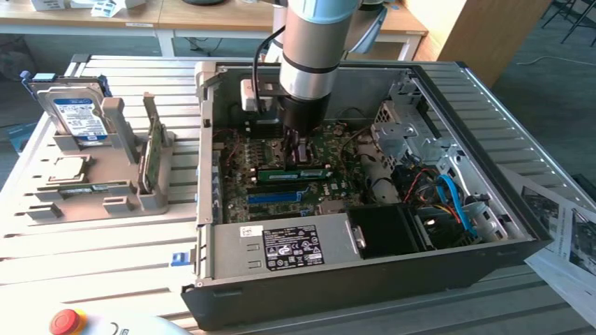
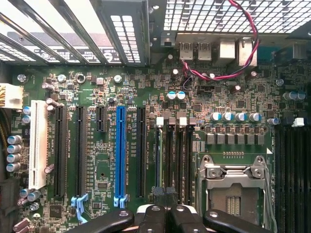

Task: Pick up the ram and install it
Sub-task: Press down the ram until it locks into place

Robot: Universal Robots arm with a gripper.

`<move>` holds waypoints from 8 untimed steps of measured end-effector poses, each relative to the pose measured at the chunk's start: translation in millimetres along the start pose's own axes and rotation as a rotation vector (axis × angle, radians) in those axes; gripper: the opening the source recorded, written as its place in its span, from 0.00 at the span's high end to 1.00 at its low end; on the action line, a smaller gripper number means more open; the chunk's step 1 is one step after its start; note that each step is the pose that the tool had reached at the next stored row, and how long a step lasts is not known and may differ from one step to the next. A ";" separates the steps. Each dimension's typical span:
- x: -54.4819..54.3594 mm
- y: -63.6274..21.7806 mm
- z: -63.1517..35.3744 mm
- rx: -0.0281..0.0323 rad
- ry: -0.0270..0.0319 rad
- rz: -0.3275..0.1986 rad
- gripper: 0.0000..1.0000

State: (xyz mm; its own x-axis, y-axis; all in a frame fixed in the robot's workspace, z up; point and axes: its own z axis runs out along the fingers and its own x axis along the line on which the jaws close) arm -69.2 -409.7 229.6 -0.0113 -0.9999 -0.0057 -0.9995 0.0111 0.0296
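Green ram (image 1: pixel 294 172) stands in its motherboard (image 1: pixel 279 188) slot at the exterior view's centre, under your shut gripper (image 1: pixel 296 143); press squarely downward on the ram, keeping the stick upright between the slot's latches.

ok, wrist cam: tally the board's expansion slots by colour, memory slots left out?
white slot: 1
blue slot: 1
black slots: 4, one of them short
total: 6
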 end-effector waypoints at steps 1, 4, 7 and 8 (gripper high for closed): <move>0.0 0.0 -0.1 -0.0001 0.0001 0.000 0.89; 0.0 0.0 1.2 0.0000 -0.0001 0.000 0.89; 0.0 0.0 1.6 0.0001 -0.0002 0.000 0.89; 0.0 0.0 1.8 0.0001 -0.0002 0.000 0.89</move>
State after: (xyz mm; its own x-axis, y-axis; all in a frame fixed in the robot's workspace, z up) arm -69.3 -409.6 227.8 -0.0113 -0.9999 -0.0059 -0.9995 0.0111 0.0295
